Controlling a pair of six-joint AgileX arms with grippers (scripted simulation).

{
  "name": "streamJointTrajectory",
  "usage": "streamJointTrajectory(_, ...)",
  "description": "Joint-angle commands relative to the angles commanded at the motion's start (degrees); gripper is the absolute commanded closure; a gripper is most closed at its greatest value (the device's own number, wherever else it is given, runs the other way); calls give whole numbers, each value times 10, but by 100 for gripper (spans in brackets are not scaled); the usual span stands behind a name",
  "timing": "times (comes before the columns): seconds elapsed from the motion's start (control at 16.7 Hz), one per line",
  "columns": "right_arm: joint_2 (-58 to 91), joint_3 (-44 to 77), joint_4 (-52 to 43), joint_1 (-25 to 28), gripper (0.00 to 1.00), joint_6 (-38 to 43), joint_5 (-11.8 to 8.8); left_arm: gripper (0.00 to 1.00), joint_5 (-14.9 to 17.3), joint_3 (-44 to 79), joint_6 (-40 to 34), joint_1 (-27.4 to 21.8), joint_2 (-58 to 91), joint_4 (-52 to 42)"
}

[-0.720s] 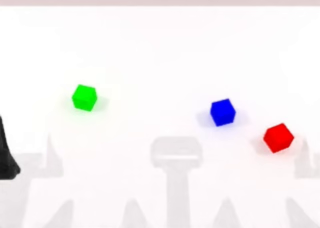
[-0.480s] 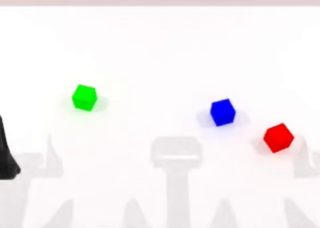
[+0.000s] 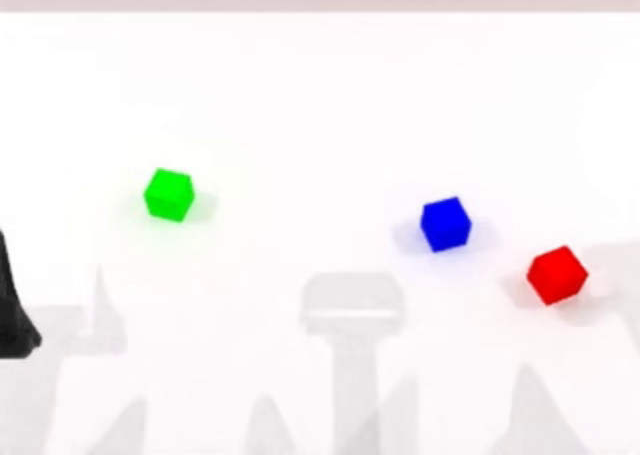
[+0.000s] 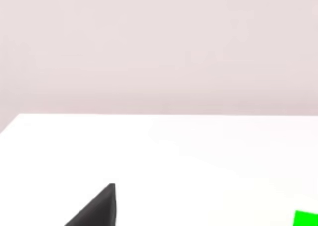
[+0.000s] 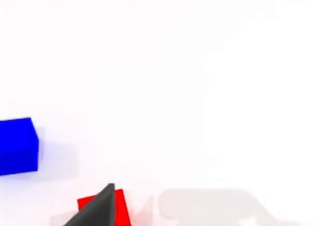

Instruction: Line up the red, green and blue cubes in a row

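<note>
You are seeing bare table [image 3: 300,125] lying open between the green cube [image 3: 168,194] and the blue cube [image 3: 445,224]. Near the right gripper, the red cube [image 3: 556,274] is sitting a little apart from blue, further right.

I see the green cube [image 3: 168,194] alone on the table's left side. Blue cube [image 3: 445,224] sits right of centre, red cube [image 3: 556,274] near it, further right and closer to the front edge. All flat, none touching.

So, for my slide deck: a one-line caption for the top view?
Green cube alone at left, blue cube and red cube apart at right, not yet in a row.
</note>
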Motion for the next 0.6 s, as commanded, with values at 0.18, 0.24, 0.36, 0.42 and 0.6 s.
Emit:
streamJointTrajectory(0.18,187,122,-97,27,0,-9,1,0,0,0,0,0,0,0)
streamJointTrajectory(0.24,249,162,-131,35,0,-12,2,0,0,0,0,0,0,0)
streamJointTrajectory(0.36,366,241,-195,52,0,-18,3,0,0,0,0,0,0,0)
streamJointTrajectory(0.42,420,279,-226,60,0,-21,4,0,0,0,0,0,0,0)
streamJointTrajectory(0.6,560,384,-309,82,0,-27,5,0,0,0,0,0,0,0)
